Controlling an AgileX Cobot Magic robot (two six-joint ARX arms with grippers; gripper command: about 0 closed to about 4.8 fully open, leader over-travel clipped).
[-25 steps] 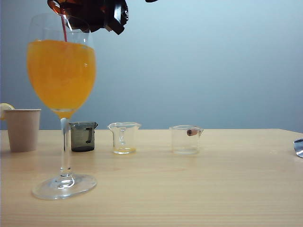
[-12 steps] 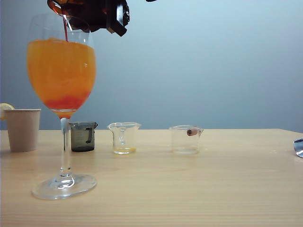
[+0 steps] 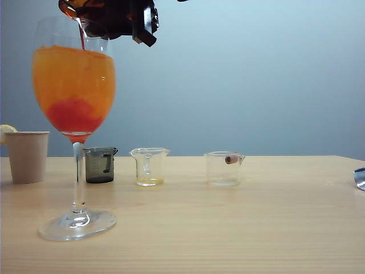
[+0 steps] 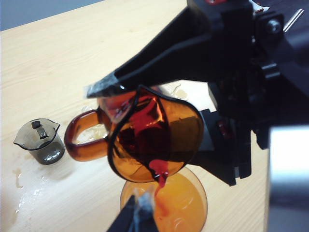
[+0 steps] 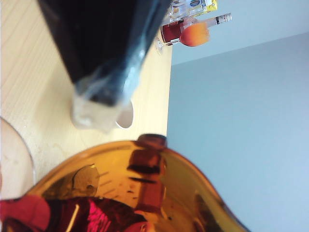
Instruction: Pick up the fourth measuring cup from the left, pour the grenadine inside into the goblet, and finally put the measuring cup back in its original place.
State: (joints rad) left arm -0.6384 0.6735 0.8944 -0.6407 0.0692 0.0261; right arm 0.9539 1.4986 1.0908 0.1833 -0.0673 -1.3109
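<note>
My right gripper is shut on the fourth measuring cup, an amber cup with a side handle, and holds it tipped over the goblet at the left of the exterior view. A thin red stream of grenadine runs from the spout into the orange juice. A red layer lies at the bottom of the bowl. In the right wrist view the cup fills the foreground under one taped finger. My left gripper hovers beside the goblet's rim, with only a blurred dark tip showing.
A beige paper cup stands at the far left. Behind the goblet's stem is a smoky grey cup, then two clear cups in a row. Wet spills mark the table. A metal object sits at the right edge.
The red layer at the bottom of the goblet has appeared and grown as the stream keeps running. The right gripper and cup hold almost the same place.
</note>
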